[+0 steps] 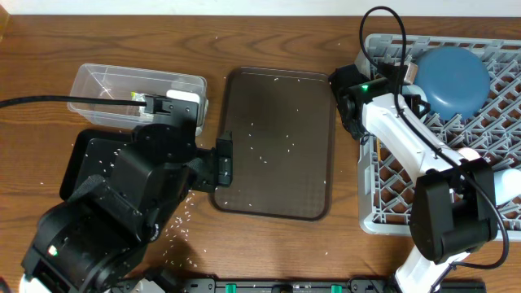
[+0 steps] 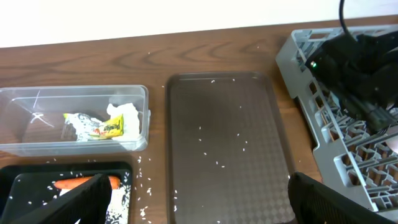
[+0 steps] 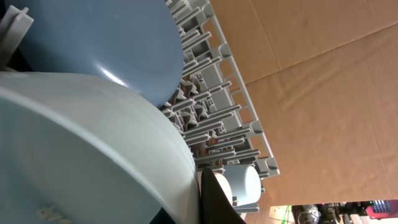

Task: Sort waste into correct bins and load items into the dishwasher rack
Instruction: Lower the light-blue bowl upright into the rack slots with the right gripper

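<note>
My left gripper (image 1: 221, 160) (image 2: 199, 208) is open and empty, high over the left edge of the brown serving tray (image 1: 277, 155). The black tray (image 2: 31, 174) beside it holds an orange carrot (image 2: 71, 183) and white rice grains (image 2: 118, 202). The clear tub (image 2: 74, 93) holds the yellow-green wrapper (image 2: 99, 127) and the white tissue (image 2: 124, 113). My right gripper (image 3: 200, 183) is inside the grey rack (image 1: 505, 114), with one finger pressed on the rim of the pale blue bowl (image 3: 81, 155). The dark blue dish (image 1: 453, 77) (image 3: 106, 43) stands in the rack behind it. A small blue cup (image 3: 245, 180) lies in the rack.
Loose rice grains (image 2: 200, 129) are scattered over the serving tray and on the wood (image 1: 183, 213) beside the black tray (image 1: 81, 159). The clear tub (image 1: 89, 77) is at the back left. My left arm covers much of the black tray from above. A cable (image 1: 383, 24) loops over the rack's corner.
</note>
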{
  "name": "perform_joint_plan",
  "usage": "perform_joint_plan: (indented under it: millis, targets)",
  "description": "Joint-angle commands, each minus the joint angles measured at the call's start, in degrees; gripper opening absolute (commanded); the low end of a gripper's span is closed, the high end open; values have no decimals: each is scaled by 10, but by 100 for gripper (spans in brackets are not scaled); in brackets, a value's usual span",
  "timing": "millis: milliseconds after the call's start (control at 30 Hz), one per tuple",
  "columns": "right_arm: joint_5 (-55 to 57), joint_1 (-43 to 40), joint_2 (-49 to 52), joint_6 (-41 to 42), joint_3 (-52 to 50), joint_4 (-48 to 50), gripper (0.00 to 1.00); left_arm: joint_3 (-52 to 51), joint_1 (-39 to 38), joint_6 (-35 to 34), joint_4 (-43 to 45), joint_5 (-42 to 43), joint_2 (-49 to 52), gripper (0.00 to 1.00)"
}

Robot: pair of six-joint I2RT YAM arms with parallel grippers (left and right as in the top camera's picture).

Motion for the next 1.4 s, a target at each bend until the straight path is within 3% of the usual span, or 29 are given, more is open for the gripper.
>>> perform_joint_plan:
  millis: [0, 600, 1367]
  targets:
    - [11, 9, 10, 1, 3, 1, 1, 1, 0, 10, -5, -7, 6, 91]
    - [27, -61, 9, 1, 20, -5, 1, 1, 0, 10, -8, -7, 14, 91]
    - [-54, -34, 25, -28, 15, -22, 1, 1, 0, 9, -3, -5, 14, 91]
